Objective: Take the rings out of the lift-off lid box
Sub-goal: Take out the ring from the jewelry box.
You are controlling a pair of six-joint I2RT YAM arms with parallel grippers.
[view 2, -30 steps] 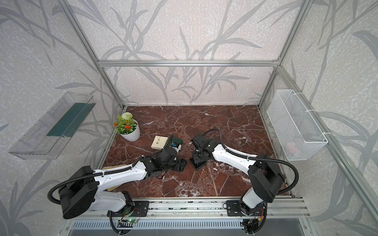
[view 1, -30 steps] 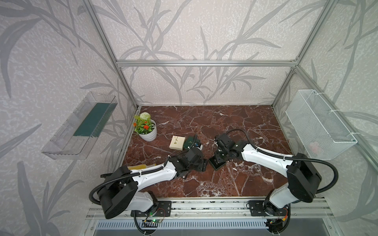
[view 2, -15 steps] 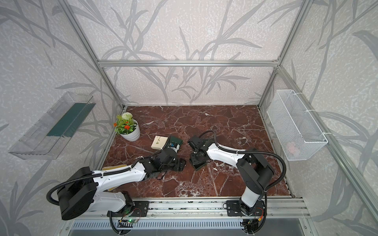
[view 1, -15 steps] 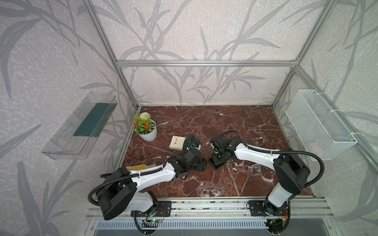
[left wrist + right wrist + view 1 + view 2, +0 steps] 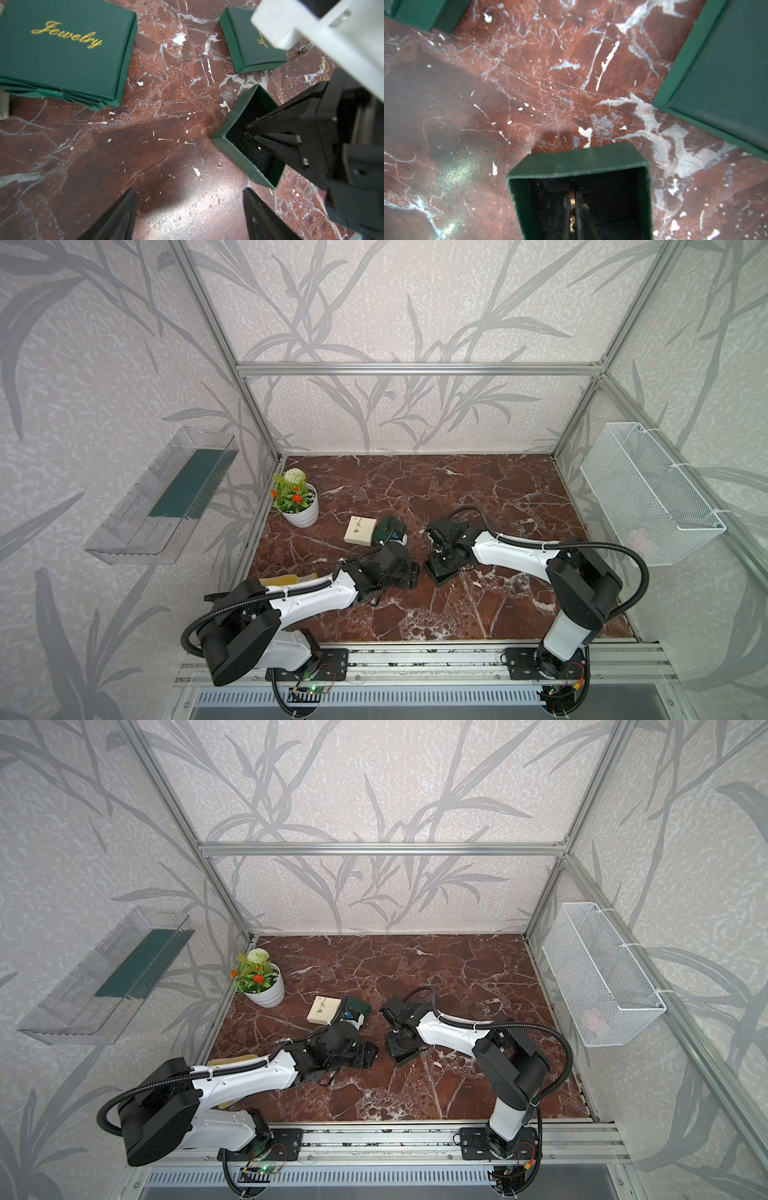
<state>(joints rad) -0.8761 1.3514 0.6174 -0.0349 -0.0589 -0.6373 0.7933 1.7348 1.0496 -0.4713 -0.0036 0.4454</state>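
Note:
The lift-off lid box is a small green open base with a black lining, seen in both top views. My right gripper reaches down into the box and is shut on a thin gold-coloured ring standing edge-on between the fingers. The box's green lid lies apart on the marble. Beyond the lid, two loose rings, one silver and one gold, rest on the floor. Just beside the box hangs my left gripper, open and empty above bare marble.
A larger green "Jewelry" box and a cream box sit behind the left arm, and a white flower pot stands at the back left. A wire basket hangs on the right wall. On the left wall is a clear shelf.
My right gripper has closed inside the box onto the ring, and its arm has shifted a little. The left arm has stayed where it was.

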